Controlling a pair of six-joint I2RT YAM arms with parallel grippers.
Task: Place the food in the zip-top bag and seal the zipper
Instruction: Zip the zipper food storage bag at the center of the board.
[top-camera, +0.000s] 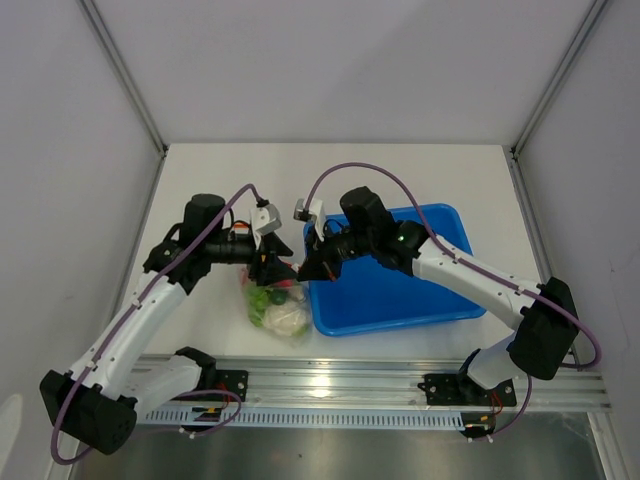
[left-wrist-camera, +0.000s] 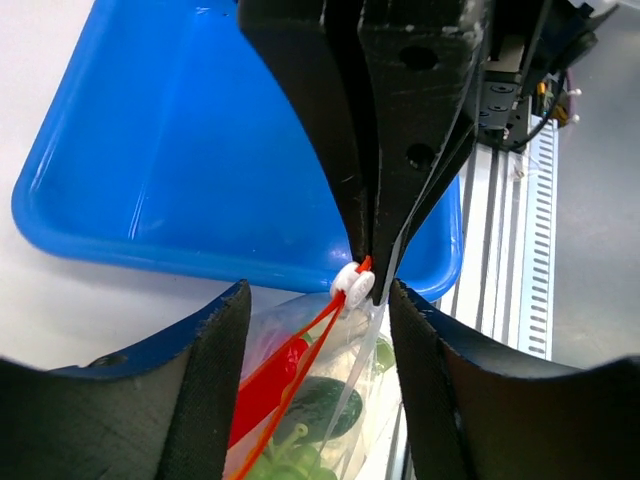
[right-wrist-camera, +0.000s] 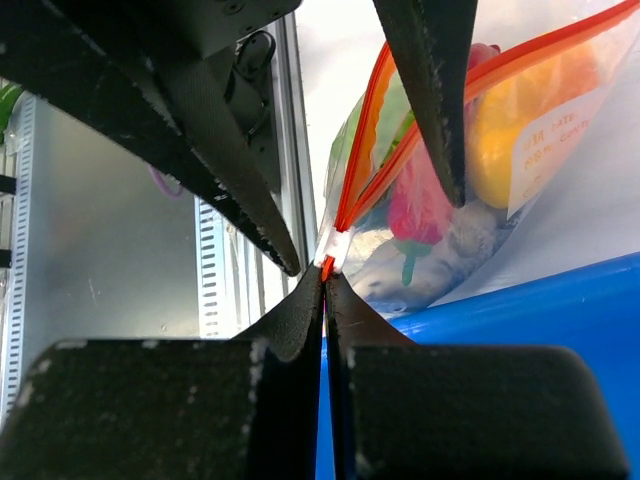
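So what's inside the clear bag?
The bag holds a red chili, dark cucumber, yellow squash and white cauliflower. Whatever lies beneath them is covered, so I can't tell.

Left end effector (left-wrist-camera: 318, 297) spread wide, right end effector (right-wrist-camera: 323, 290) pinched tight (arms angled inward)

A white label (right-wrist-camera: 548, 150) on the bag (right-wrist-camera: 600, 225) carries small orange print, too blurred to read with any certainty.
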